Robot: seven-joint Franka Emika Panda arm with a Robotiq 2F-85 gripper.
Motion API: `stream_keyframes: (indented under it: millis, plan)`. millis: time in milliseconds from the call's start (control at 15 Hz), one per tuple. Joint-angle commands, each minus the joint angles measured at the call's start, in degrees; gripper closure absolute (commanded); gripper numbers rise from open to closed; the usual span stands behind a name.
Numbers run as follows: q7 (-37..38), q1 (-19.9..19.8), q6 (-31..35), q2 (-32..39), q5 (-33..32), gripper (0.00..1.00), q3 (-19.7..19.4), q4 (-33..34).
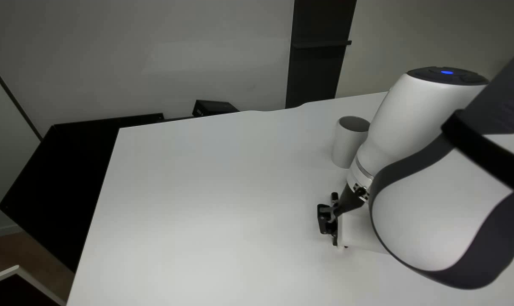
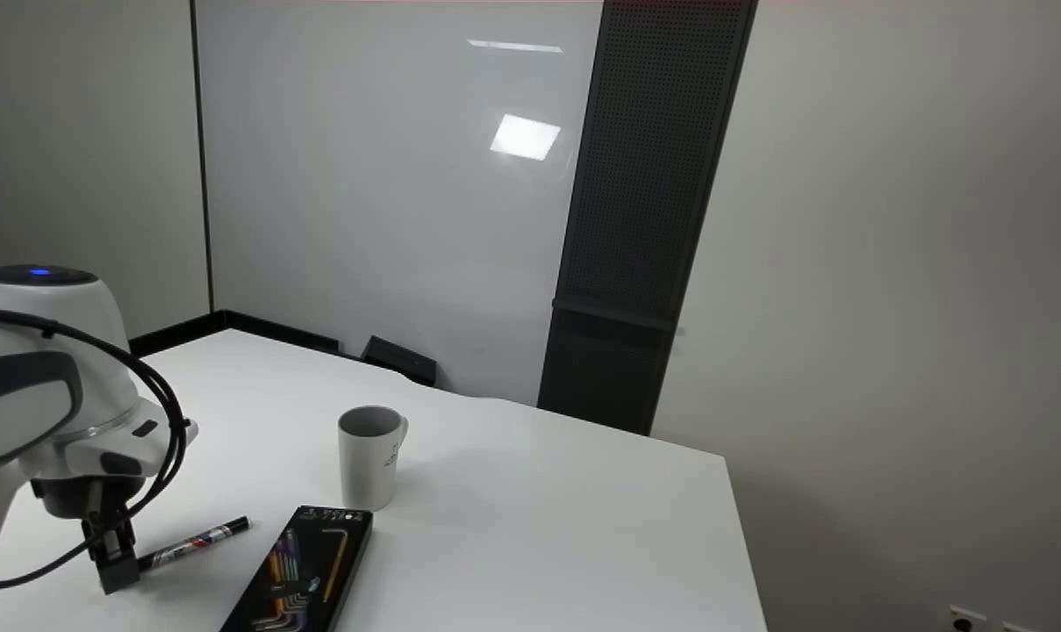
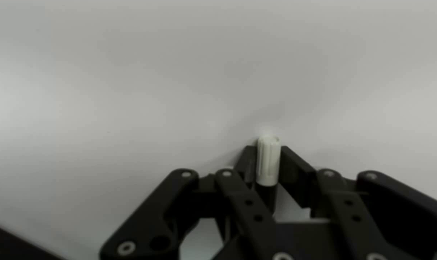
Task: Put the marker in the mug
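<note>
"What have the jaws got?"

"The marker [image 2: 192, 544]. They're closed on its white end [image 3: 268, 160], with fingertips [image 3: 296, 177] pressed to either side. In an exterior view its black end [image 2: 236, 526] sticks out to the right, and the mug [image 2: 368, 463] stands further right, upright, mouth up. Whether the marker touches the bench [image 2: 565, 535] I can't quite make out."

"So how would you carry it?"

"Straight up first, I'd say, and gently: it's held near one end, so the long free part could swivel. It points almost level, so over the mug it will likely need tipping, black end down, before lowering. I'd let go only once that end is well below the rim."

"And what's around it, left to right?"

"A black cable [image 2: 177, 439] loops across in front of the jaws; I'd watch that it doesn't drag on anything as they turn. Next comes a flat black box [image 2: 306, 575] on the bench, its far end near the mug's foot. That's close to the straight route, so I'd pass high above it rather than slide across. Last, a small dark box [image 2: 400, 362] sits at the bench's back edge, well apart from the mug; it shouldn't matter."
</note>
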Motion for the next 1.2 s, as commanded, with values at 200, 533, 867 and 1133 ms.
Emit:
stream_keyframes:
  millis: [200,533,867,1133]
  plan:
    - [-3.37,-1.63,-2.80,-1.15,0.74,0.92,-0.73,1.03]
    - [-6.75,-4.53,-9.60,-4.63,0.21,0.92,-1.56,4.81]
    - [-10.91,-11.26,-21.70,-8.43,1.84,0.92,1.26,10.57]
    - [-12.64,-15.01,-30.33,-9.47,3.23,0.92,1.94,15.84]
